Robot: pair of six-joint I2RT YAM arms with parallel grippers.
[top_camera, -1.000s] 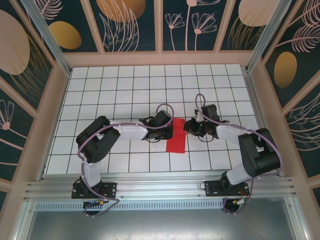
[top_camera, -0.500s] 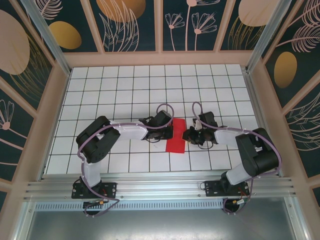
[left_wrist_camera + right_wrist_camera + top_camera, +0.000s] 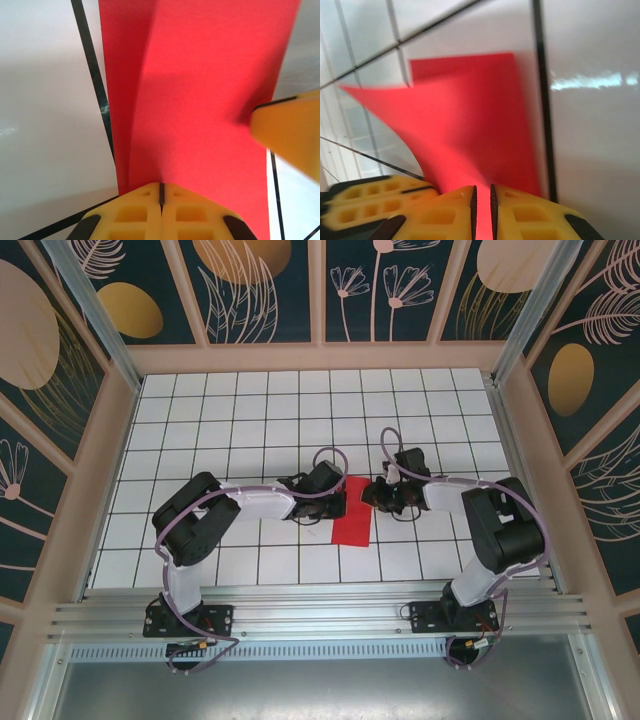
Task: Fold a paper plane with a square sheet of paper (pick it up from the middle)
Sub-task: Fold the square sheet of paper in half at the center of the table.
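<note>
The square sheet of paper [image 3: 352,512] lies at the middle of the tabletop [image 3: 250,400] between the two arms, looking from above like a narrow red strip, so it seems to be partly folded. The left hand [image 3: 161,192] is clenched on one edge of it: its yellow fingers meet with no gap and the red paper rises straight out from between them. The right hand [image 3: 481,197] is over the opposite side, not gripping it, with a thin sliver of red showing between its nearly closed fingers. In both wrist views an upper layer lifts and curves away from a lower layer that lies flat on the white tiles. The step in hand is probably bringing this raised layer over into a crease. Several things could go wrong from here. With only the left hand pinching the thin layer, any pull could tear it or drag it out of that pinch. Nothing pins the lower layer, so it may slide and leave the crease skewed. The hands also sit very near each other and could collide.
</note>
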